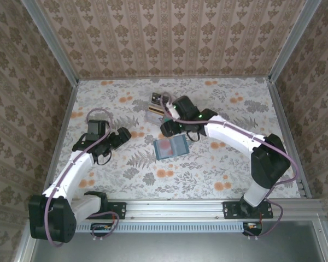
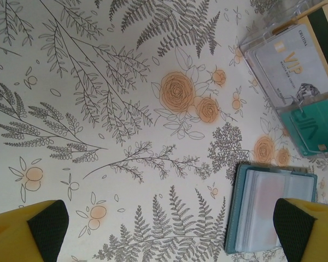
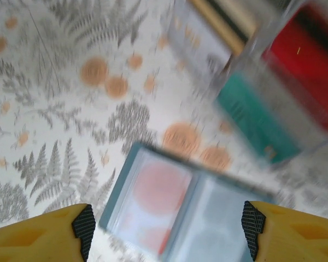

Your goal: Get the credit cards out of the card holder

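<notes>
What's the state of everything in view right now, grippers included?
card holder: lying open flat, reddish card in one sleeve
clear tray: holding cards in its compartments
teal card: in the tray
VIP card: in the tray
red card: in the tray, blurred
left gripper: open, empty
right gripper: open, empty, over the card holder

This is looking like a robotics lab's test booth dressed up as a home. Bare aluminium frame posts (image 1: 49,41) are edging upright panels of beige damask wallpaper (image 1: 169,38), which are boxing in a desk (image 1: 218,174) wearing a cream fern-and-flower printed cover. A white-and-black left robot arm (image 1: 76,166) and right robot arm (image 1: 235,136) are sitting bolted to a slotted aluminium rail (image 1: 175,206) along the near edge.
</notes>
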You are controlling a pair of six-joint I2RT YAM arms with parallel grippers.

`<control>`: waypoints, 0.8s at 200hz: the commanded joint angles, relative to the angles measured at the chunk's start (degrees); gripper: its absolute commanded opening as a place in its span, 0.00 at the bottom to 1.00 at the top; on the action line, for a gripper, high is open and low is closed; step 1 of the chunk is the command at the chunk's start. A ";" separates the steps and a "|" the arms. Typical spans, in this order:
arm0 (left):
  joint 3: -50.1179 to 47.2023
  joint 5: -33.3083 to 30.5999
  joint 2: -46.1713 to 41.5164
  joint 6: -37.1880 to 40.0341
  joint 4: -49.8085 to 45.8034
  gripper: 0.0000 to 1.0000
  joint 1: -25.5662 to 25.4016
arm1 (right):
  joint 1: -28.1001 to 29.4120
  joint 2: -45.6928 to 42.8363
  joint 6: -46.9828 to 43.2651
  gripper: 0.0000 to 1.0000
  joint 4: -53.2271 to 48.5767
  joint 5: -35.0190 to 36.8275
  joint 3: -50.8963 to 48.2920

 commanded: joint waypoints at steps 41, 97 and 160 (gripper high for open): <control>-0.65 1.30 -0.46 1.04 1.56 1.00 -0.34 | 4.17 3.36 13.90 0.80 -0.90 3.75 -6.54; -0.30 2.23 1.34 0.45 2.09 1.00 -1.47 | 4.19 9.39 14.38 0.76 -3.35 6.02 -4.97; 0.20 3.30 4.23 -1.47 4.28 1.00 -4.98 | 3.77 13.19 15.39 0.69 -3.34 7.14 -5.58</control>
